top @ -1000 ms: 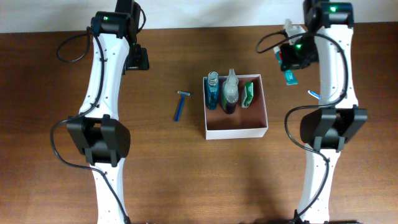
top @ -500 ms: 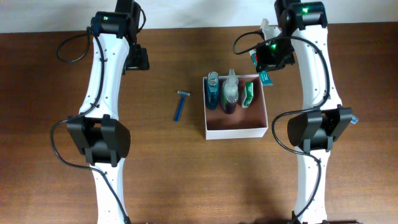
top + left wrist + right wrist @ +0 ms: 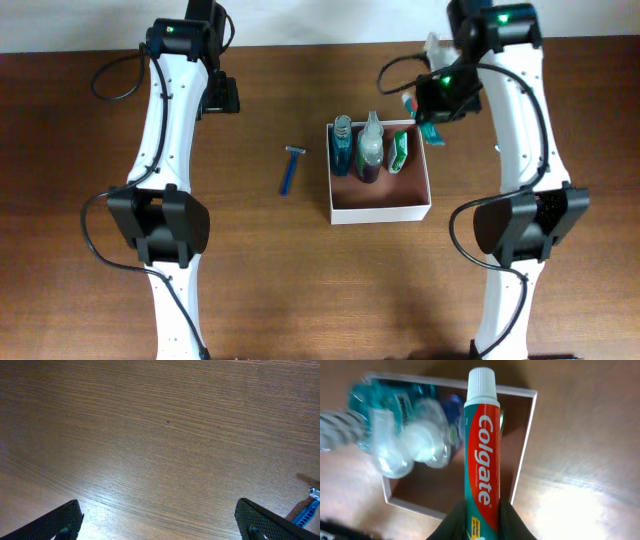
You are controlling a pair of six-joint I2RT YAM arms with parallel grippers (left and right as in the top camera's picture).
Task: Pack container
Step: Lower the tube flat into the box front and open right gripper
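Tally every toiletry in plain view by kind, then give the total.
Plastic bottles: 2, a blue bottle and a clear bottle with dark liquid
Small green packet: 1
Blue plastic razor: 1
Red-and-green Colgate toothpaste tube: 1
Total: 5, with 3 inside the white cardboard box

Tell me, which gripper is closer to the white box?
Right. The right gripper, holding a Colgate toothpaste tube, hovers at the white cardboard box's far right corner; the open left gripper sits well off to its left, beyond the blue razor.
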